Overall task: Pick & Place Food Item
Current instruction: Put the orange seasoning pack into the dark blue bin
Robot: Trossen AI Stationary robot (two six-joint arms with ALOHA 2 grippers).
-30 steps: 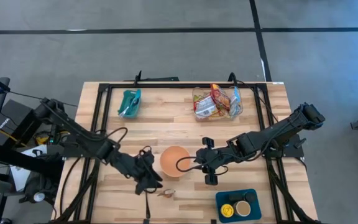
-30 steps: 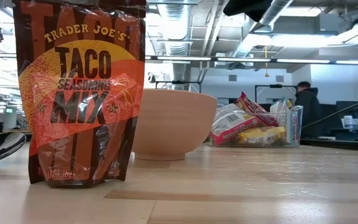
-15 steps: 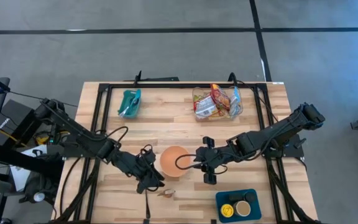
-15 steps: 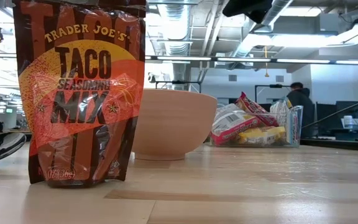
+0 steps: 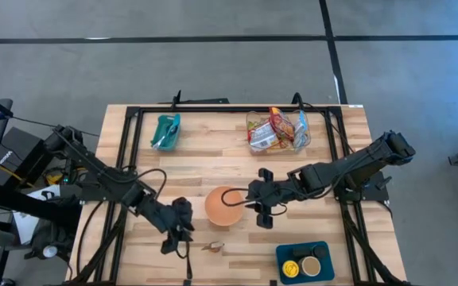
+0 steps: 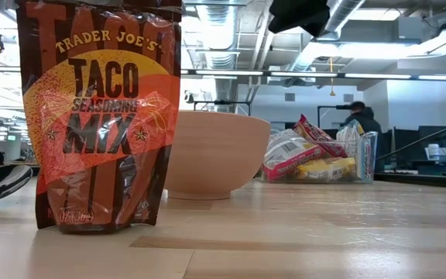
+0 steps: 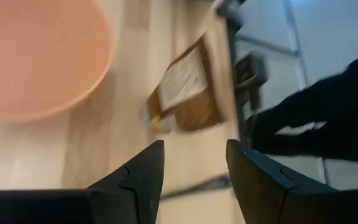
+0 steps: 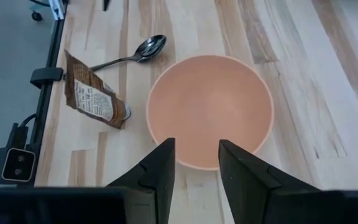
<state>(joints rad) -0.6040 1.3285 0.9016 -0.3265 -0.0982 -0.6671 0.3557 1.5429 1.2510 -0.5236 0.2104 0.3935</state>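
Note:
The food item, a brown and orange taco seasoning packet (image 6: 99,116), stands upright on its bottom edge near the table's front edge (image 5: 211,246). A peach bowl (image 5: 223,205) sits just beyond it. My left gripper (image 5: 178,237) hovers left of the packet, open and holding nothing. Its wrist view shows the packet (image 7: 185,93) ahead of the fingers (image 7: 143,168) and the bowl (image 7: 36,56) off to one side. My right gripper (image 5: 250,200) hangs open above the bowl's right rim, looking down into the bowl (image 8: 210,109), with the packet (image 8: 95,99) past it.
A metal spoon (image 8: 135,55) lies on the table left of the packet. A clear bin of snack packs (image 5: 277,131) stands at the far right and a teal container (image 5: 165,131) at the far left. A blue tray of small jars (image 5: 304,262) sits at the near right.
My left gripper has dropped a little and drawn back toward the table's near left, away from the bowl, rolling and tipping its wrist as it went. Its fingers stay open. The packet and bowl have not moved.

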